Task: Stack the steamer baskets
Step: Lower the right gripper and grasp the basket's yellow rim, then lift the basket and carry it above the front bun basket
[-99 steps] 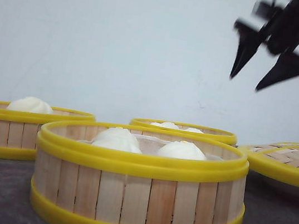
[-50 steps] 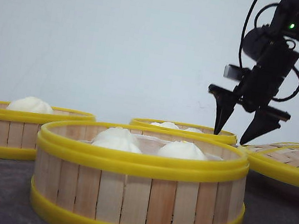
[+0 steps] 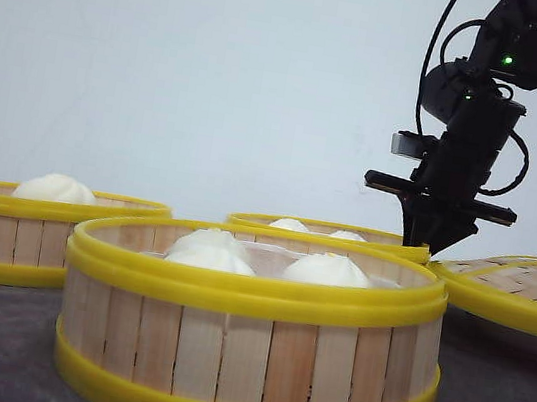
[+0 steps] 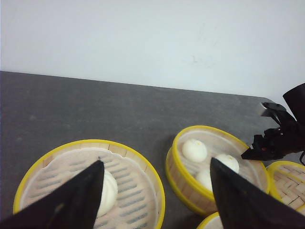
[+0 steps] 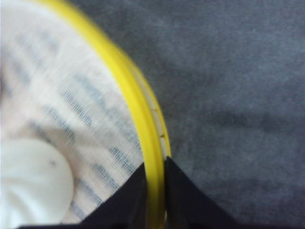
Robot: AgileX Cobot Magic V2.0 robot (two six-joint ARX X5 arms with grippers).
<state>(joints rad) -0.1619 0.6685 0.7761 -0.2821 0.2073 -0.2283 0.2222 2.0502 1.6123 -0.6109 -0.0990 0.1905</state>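
Three steamer baskets on the dark desk (image 4: 95,109): nearest basket (image 3: 249,330) front and centre with two white buns (image 3: 324,268), left basket (image 3: 36,232) with one bun, far basket (image 3: 329,233) behind the nearest, also with buns. Right hand (image 5: 155,179) clenched on the far basket's yellow rim at its right side, one finger inside the wall, one outside. Left hand (image 4: 155,191) released, fingers spread wide, hovering above the left basket. Woven lid (image 3: 519,284) at right.

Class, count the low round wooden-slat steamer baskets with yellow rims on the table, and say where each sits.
3: nearest basket front centre; left basket behind it; far basket at back, its rim pinched by the right gripper.
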